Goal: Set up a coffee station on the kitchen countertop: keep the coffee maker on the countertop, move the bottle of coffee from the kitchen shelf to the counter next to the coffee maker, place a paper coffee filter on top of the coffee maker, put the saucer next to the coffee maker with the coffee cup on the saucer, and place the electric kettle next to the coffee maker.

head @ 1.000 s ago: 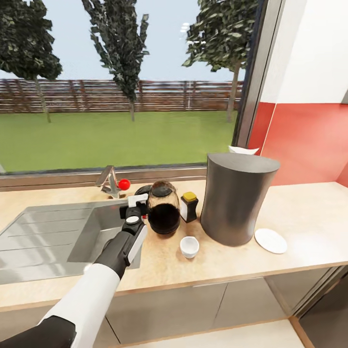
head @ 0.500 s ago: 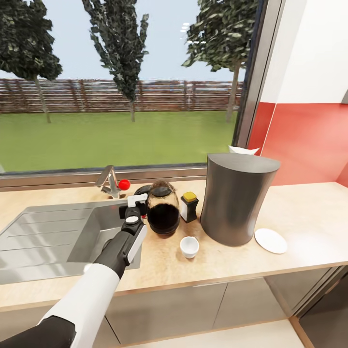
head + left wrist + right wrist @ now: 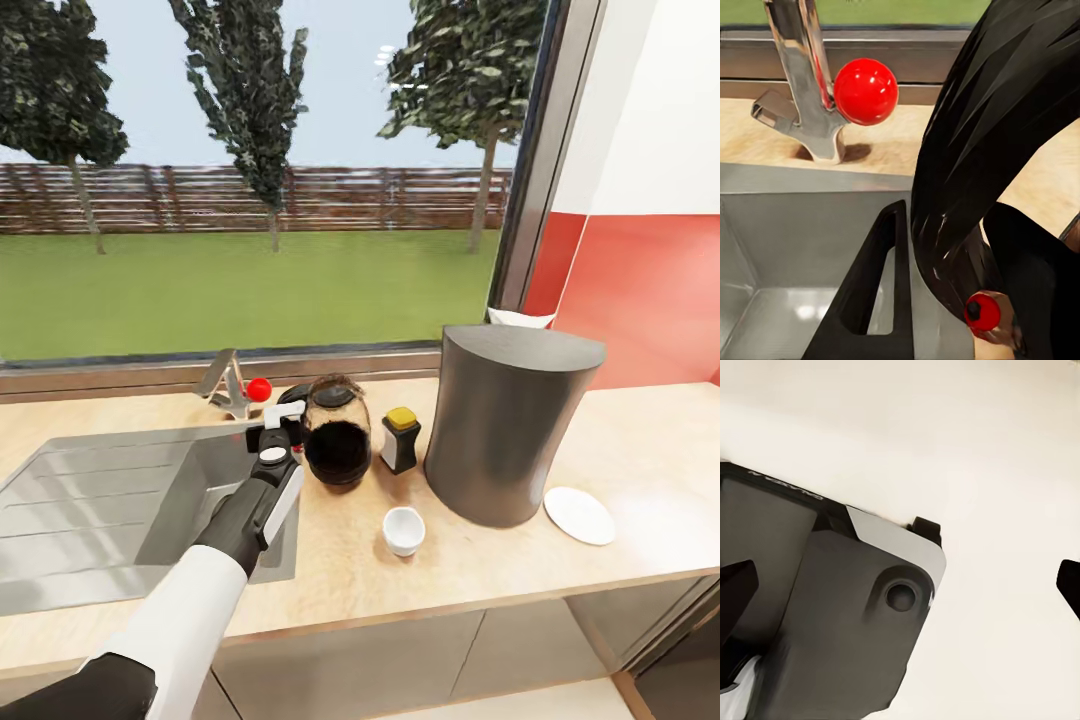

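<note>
the left gripper [image 3: 283, 425] is still at the black loop handle of the electric kettle [image 3: 337, 447], just as it was half a second ago — its place against the kettle has not changed. in the left wrist view one dark finger [image 3: 874, 300] stands beside the thick black handle, which curves across close to the camera; the gripper has hold of the handle. the whole head view has slid a little since the earlier frame, so the things to the right now sit further right and lower in the picture; that is the camera's move, not theirs.

the kettle is held upright above the countertop [image 3: 640, 470] at the right edge of the steel sink [image 3: 110, 500], directly ahead of the gripper. behind the gripper are the tap [image 3: 225, 385] and its red knob [image 3: 259, 389]. just right of the kettle is the bottle of coffee [image 3: 400, 440] with its yellow cap, and beyond it the coffee maker [image 3: 510, 435], near but not touching. a white corner of the paper coffee filter [image 3: 520, 318] peeks out behind the coffee maker's flat top. the coffee cup [image 3: 404, 530] sits on the bare counter in front of the bottle, well apart from the saucer [image 3: 580, 515], which lies at the right of the coffee maker's foot.

the right wrist view gives dark blurred robot parts against a pale surface — the right gripper's fingertips [image 3: 736, 585] show at the edges, set wide apart.
</note>
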